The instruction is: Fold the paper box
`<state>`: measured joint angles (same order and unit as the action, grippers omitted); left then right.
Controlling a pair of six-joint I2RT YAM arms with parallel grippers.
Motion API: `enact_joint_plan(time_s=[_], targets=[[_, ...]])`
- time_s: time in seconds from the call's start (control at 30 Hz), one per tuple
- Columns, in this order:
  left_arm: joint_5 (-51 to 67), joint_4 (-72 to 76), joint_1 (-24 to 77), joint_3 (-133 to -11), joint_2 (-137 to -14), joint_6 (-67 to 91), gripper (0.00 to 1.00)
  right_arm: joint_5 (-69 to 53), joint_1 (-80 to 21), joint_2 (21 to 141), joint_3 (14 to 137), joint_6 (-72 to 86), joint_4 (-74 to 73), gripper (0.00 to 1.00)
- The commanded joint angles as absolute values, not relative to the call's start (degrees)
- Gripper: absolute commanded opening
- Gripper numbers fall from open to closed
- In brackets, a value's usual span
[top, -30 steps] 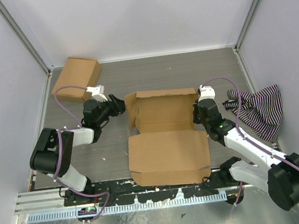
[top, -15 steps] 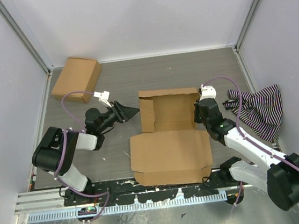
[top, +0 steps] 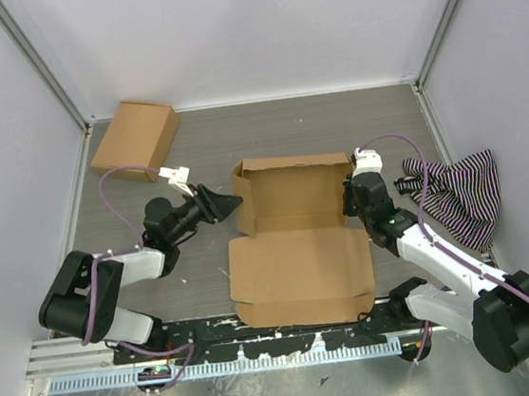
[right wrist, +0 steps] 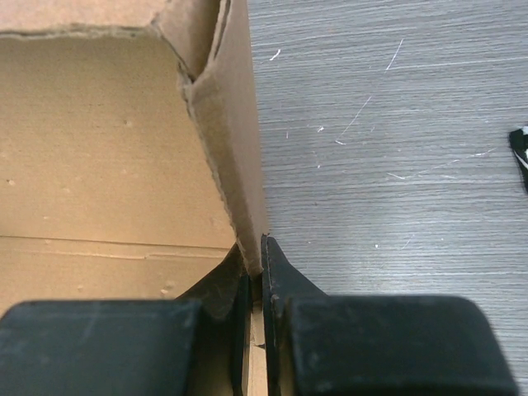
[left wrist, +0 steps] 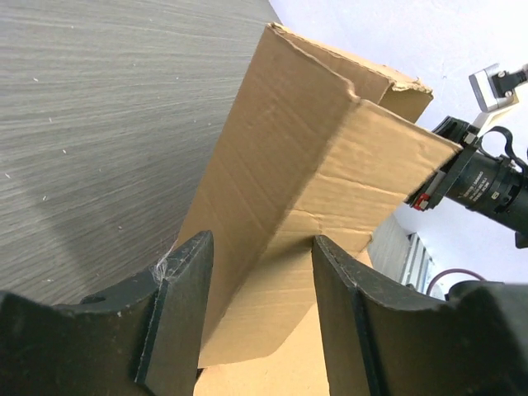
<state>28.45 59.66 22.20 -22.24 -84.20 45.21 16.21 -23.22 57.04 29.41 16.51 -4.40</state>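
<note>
- paper box sits mid-table, between the two arms; half-formed: the far part has its walls raised into a shallow tray, the near panel lies flat toward the arm bases
- right gripper is at the tray's right wall; the top view hides its fingertips behind the wrist
- right wrist view settles it: both fingers are pinched together on that wall's edge near its lower end; cardboard is sandwiched between them, no gap visible
- same view shows a ragged corner fold where the right wall meets the far wall; tray interior to the left of the wall, bare table to the right
- left gripper is just off the tray's left wall, pointed at it; jaws parted roughly halfway, holding nothing
- left wrist view: the left wall stands tilted in front of the fingers; its lower corner dips into the gap between them; whether it touches either finger, cannot tell
- left wrist view also catches the right arm's wrist past the box's far corner
- top view only: a smaller closed cardboard box in the far-left corner, well apart from the paper box; a striped cloth bunched at the right edge beside the right arm
</note>
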Motion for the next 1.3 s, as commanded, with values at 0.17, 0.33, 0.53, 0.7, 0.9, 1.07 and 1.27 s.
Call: enact_joint_plan(time_s=[0.17, 0.33, 0.53, 0.7, 0.9, 1.07, 1.27], targets=[[25.95, 50.41, 23.11, -26.1, -81.21, 35.53, 0.6, 14.45, -23.03, 56.58, 31.96, 16.79, -0.63, 0.01], [24.78, 50.11, 23.46, -28.58, -83.21, 34.83, 0.59, 13.99, -23.06, 56.46, 31.88, 16.29, -0.78, 0.01], [21.94, 47.49, 27.55, -31.68, -83.23, 31.45, 0.59, 13.04, -23.05, 56.6, 32.31, 16.11, -0.74, 0.01], [17.09, 42.16, 30.41, -34.24, -84.36, 27.83, 0.59, 9.35, -23.08, 56.36, 32.6, 15.95, -0.63, 0.01], [3.65, 30.51, 34.27, -38.15, -84.49, 22.32, 0.57, 7.94, -23.08, 56.25, 32.72, 16.21, -0.95, 0.02], [-9.89, 21.96, 38.72, -41.41, -84.53, 18.86, 0.56, 7.21, -23.05, 55.52, 32.27, 16.99, -0.62, 0.02], [-22.18, 13.66, 42.06, -45.64, -87.5, 18.28, 0.38, 7.1, -23.03, 55.82, 32.56, 17.7, -1.07, 0.02]])
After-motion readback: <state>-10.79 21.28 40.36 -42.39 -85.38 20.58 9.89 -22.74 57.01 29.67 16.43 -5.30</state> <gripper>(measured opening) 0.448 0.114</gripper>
